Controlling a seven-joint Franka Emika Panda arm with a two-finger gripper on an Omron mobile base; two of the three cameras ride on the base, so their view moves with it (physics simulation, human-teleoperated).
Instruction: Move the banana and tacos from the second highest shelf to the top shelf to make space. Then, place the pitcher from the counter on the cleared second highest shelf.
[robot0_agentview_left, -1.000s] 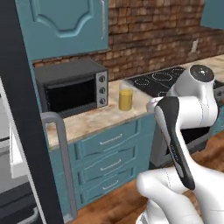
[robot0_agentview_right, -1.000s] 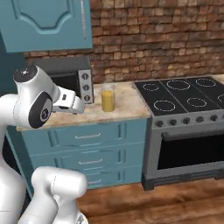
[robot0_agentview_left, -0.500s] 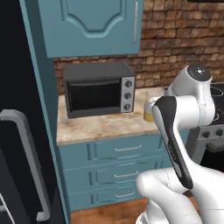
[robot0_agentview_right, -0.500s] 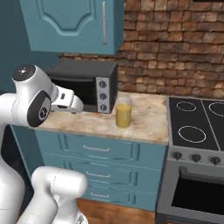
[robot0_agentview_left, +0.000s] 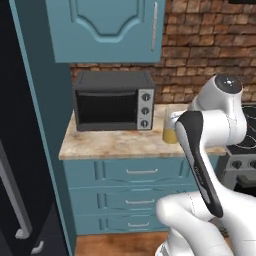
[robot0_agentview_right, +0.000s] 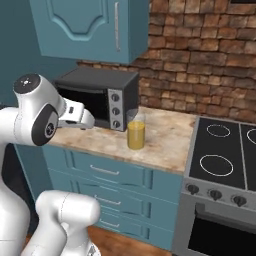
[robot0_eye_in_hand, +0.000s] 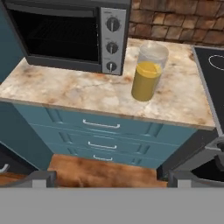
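Left base view: the clear cylindrical pitcher of orange-yellow juice (robot0_agentview_left: 170, 127) is half hidden behind the white arm. Right base view: it stands upright on the beige speckled stone counter (robot0_agentview_right: 165, 145), just right of the dark toaster oven (robot0_agentview_right: 97, 97). Hand view: the hand (robot0_eye_in_hand: 112, 177) is wide open and empty, well short; a skewed reach could tip it.

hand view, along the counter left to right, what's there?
Toaster oven → pitcher of orange juice → stovetop at the right edge, all at the level of the counter.

pitcher (robot0_eye_in_hand: 148, 75) upright on counter (robot0_eye_in_hand: 78, 94) — beside toaster oven (robot0_eye_in_hand: 65, 35); stovetop (robot0_eye_in_hand: 210, 78) right
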